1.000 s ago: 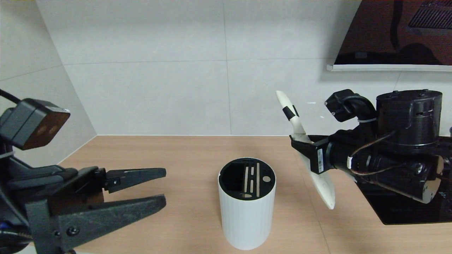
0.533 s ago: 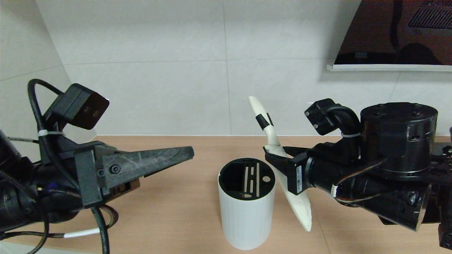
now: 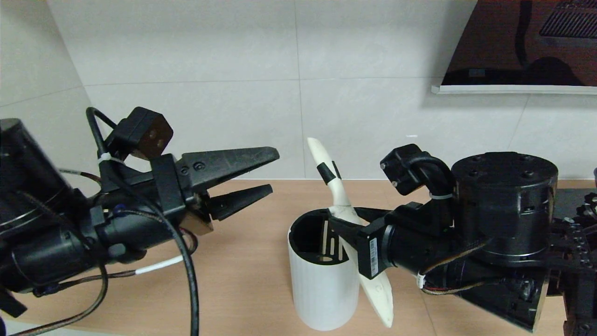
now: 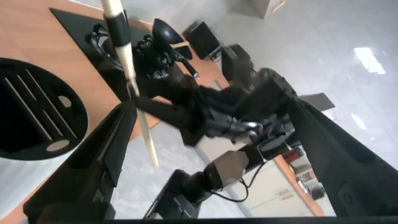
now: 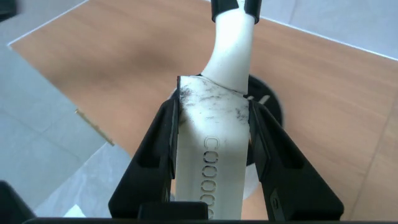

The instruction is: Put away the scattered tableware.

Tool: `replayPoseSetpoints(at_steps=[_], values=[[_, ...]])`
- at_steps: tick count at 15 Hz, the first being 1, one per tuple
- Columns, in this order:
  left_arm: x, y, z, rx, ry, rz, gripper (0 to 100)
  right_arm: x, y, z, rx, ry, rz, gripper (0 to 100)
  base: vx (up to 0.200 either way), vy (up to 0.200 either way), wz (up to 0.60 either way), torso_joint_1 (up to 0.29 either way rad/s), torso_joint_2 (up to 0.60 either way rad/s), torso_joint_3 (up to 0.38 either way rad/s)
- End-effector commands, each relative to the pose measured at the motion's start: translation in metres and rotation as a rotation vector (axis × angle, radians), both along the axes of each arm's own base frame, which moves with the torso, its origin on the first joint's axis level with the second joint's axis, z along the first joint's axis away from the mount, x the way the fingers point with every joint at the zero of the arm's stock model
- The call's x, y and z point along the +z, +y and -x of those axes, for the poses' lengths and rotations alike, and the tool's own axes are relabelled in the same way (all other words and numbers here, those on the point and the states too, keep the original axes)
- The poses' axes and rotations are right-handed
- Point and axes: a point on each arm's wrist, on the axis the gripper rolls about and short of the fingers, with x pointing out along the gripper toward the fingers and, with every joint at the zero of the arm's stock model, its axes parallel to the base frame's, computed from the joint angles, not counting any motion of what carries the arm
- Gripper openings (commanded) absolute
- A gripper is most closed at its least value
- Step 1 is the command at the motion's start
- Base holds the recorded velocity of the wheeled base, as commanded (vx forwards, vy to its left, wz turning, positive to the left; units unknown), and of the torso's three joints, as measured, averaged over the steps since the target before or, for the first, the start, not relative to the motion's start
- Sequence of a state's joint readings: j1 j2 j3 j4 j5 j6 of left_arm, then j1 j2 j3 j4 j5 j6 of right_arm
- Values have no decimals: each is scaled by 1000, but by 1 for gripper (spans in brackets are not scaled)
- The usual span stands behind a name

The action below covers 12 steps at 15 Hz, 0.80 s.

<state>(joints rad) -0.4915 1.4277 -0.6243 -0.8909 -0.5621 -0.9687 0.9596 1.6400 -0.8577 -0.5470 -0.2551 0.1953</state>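
My right claw (image 3: 349, 224) is pinching the paddle (image 3: 378, 291) around its middle, tight from both sides. I grip it there so it will not swing or slip.

The paddle is tilted. Its thin handle, with the black band, points up toward the wall. Its wide end hangs low, just beside the right side of the holder (image 3: 322, 289). I cannot tell if the two touch. The paddle is not in the holder yet: the wide end is outside it and lower than the rim. So I think I must lift the paddle and stand it straighter before it can go down into the big hole on top. The slots next to that hole look too thin for it.

The holder stands upright on the bench (image 3: 242, 280).

My left claw (image 3: 273, 171) is spread wide and has nothing in it. It hangs in the air to the left of the holder, tips pointing that way, well apart from it. I think it is on its way to take the paddle's handle, since it is coming in level, above the holder's rim.
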Motion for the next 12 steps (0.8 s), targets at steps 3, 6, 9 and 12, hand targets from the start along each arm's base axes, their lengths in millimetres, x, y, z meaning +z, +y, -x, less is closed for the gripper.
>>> replayPoseSetpoints(at_steps=[3,6,9,12], values=[[-7,-19,-19,62,74,-61,100,-10,19,8,47,43,-4,0,0,0,0,0,0,0],[-26,-44,-29,177,61,-196,100,-11,23,13,65,45,-2,0,0,0,0,0,0,0],[-32,-58,-24,182,54,-222,100,-10,22,14,68,44,-4,0,0,0,0,0,0,0],[-32,-58,-25,183,54,-224,100,-11,23,14,68,45,-2,0,0,0,0,0,0,0]])
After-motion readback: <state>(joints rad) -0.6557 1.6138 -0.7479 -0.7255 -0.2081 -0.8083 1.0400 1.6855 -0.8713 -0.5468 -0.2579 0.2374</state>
